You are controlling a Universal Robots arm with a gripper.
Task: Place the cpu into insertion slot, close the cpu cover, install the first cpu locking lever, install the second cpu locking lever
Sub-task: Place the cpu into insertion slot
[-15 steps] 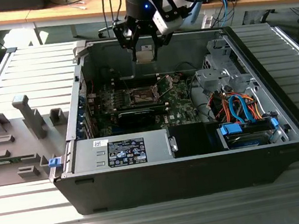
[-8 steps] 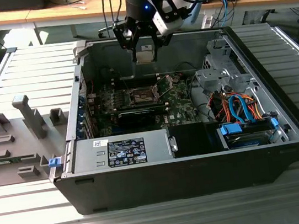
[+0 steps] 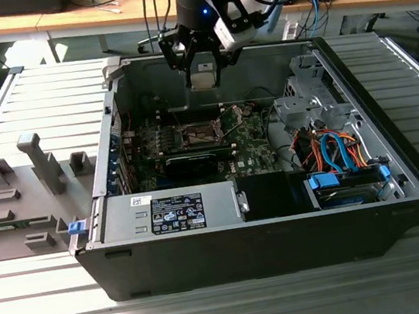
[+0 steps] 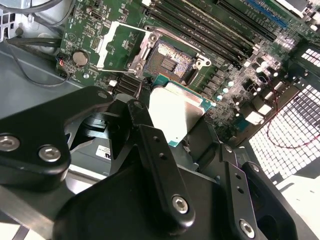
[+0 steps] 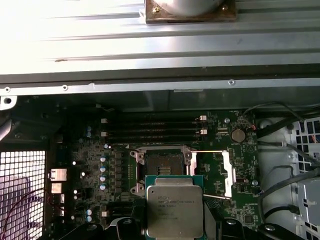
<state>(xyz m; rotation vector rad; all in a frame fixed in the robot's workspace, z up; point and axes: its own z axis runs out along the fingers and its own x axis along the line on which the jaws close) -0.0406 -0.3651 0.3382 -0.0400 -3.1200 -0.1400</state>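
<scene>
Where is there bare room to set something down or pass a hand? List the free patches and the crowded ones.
Free: the slatted table in front of the case, and beyond its exterior view's right wall. The insertion slot lies open, its cpu cover swung aside. Crowded: memory slots beside it, cables, the claw holding the cpu overhead.

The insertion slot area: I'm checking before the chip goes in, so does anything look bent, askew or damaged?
Nothing stands out. The insertion slot is empty, the cpu cover lies open beside it, and the cpu sits squarely in the gripper above the board.
</scene>
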